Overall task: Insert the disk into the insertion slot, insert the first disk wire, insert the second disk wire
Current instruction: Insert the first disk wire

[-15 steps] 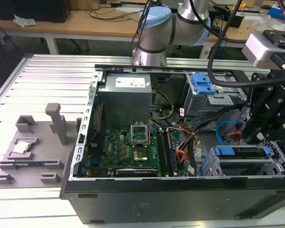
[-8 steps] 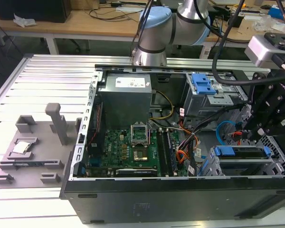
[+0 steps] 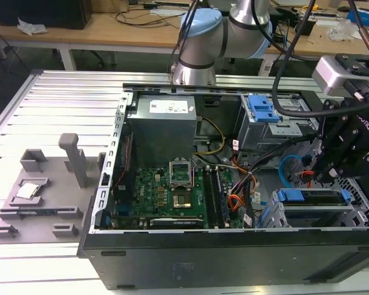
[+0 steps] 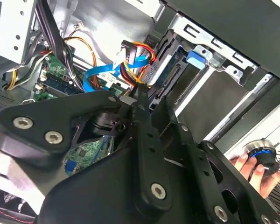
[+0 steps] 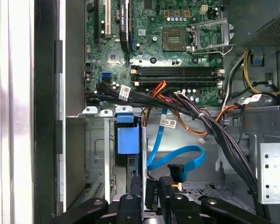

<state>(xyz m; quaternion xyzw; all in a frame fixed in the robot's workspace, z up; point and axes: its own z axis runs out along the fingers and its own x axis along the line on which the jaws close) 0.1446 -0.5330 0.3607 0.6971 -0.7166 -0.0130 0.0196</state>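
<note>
**Q:** Where is the disk (image 3: 313,197)?
**A:** Seated in the insertion slot (image 3: 358,212), long axis along the bay.
**Q:** And the gripper (image 5: 150,187)?
**A:** At the disk's connector end. The plug (image 5: 177,173) of the second disk wire (image 5: 189,151) lies just beside it. Whether it grasps anything, I cannot tell.

From here the disk (image 3: 320,197) is mostly swallowed by the insertion slot (image 3: 313,216), with just its blue carrier edge showing. The second disk wire (image 3: 285,167) loops in plain view beside the gripper (image 3: 325,169). A hand (image 4: 256,170) is cut off by the second wrist view's edge.
</note>
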